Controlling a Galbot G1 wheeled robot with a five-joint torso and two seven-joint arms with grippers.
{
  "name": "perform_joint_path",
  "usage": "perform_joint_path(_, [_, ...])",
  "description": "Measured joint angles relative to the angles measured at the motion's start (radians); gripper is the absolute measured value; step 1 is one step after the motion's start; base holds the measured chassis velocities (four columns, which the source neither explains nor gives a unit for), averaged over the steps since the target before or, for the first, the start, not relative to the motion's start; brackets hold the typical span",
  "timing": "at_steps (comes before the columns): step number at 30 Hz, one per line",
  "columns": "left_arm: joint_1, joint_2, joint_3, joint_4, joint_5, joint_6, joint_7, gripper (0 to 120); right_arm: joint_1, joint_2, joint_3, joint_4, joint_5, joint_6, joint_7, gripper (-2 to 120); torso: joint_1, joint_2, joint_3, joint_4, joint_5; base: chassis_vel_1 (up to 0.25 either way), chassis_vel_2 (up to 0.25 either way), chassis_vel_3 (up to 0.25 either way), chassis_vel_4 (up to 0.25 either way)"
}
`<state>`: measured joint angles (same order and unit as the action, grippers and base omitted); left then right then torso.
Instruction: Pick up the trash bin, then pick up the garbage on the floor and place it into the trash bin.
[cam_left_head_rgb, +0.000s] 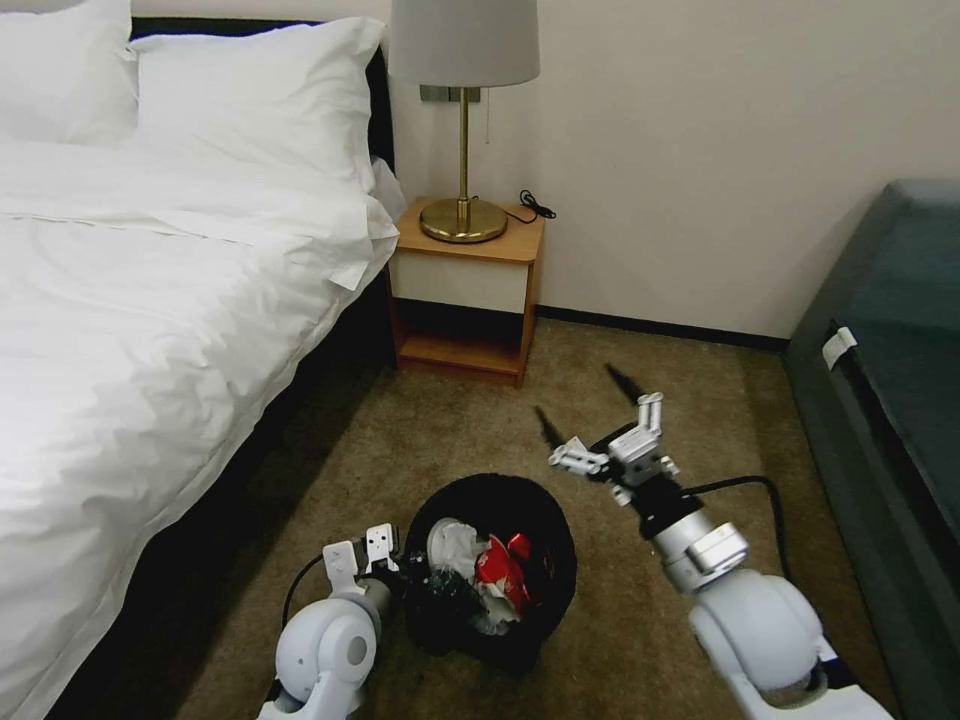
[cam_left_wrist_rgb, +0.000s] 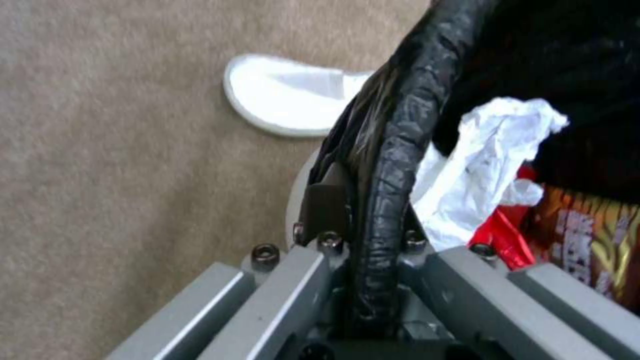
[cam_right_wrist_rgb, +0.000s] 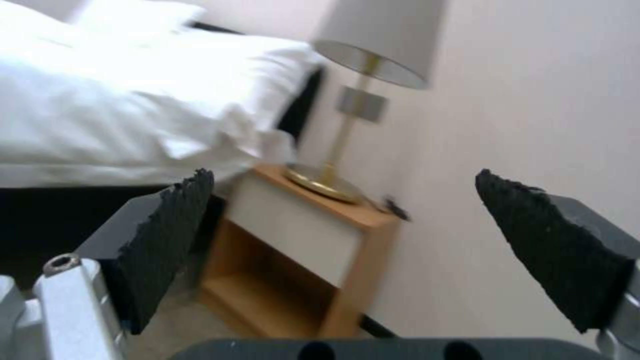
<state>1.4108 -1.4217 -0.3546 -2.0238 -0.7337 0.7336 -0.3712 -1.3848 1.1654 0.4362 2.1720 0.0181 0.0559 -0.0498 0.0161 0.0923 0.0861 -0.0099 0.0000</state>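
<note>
The left gripper (cam_left_head_rgb: 385, 560), arm bent low, has its jaws clamped on the rim of the black trash bin (cam_left_head_rgb: 545, 520), which stands upright, mouth up, holding white tissue (cam_left_head_rgb: 455, 545) and a red packet (cam_left_head_rgb: 500, 575). The right gripper (cam_left_head_rgb: 590, 415) reaches forward beside the bin, jaws wide and empty. A white slipper (cam_left_wrist_rgb: 287, 97) lies on the carpet (cam_left_head_rgb: 420, 420).

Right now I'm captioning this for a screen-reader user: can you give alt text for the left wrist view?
The left gripper is clamped on the black rim of the trash bin, seen from close up. Inside the bin lie a crumpled white tissue and a red snack packet; a white slipper lies on the tan carpet beyond the rim.
</note>
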Motion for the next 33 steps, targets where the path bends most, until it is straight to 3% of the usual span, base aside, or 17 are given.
perform_joint_path(8, [0.015,0.029,-0.062,-0.105,-0.032,0.003,-0.003,0,-0.021,0.055,0.049,-0.023,0.030,-0.106,0.115,100,0.000,0.000,0.000,0.0001,-0.0001,0.000,0.000,0.000,0.000])
perform_joint_path(19, [0.017,0.054,-0.120,-0.221,-0.037,0.002,0.020,0,-0.101,0.153,0.073,-0.092,0.028,-0.106,0.185,100,0.000,0.000,0.000,0.0000,-0.0002,0.000,0.000,0.000,0.000])
perform_joint_path(26, [0.018,0.058,-0.129,-0.222,-0.023,-0.018,0.047,0,-0.132,0.207,0.048,-0.169,0.039,-0.064,0.204,100,0.000,0.000,0.000,0.0001,-0.0001,0.000,0.000,0.000,0.000])
perform_joint_path(33, [-0.001,0.073,-0.123,-0.173,-0.006,-0.043,0.078,0,-0.127,0.276,0.025,-0.280,0.018,0.030,0.211,100,0.000,0.000,0.000,0.0001,-0.0002,0.000,0.000,0.000,0.000])
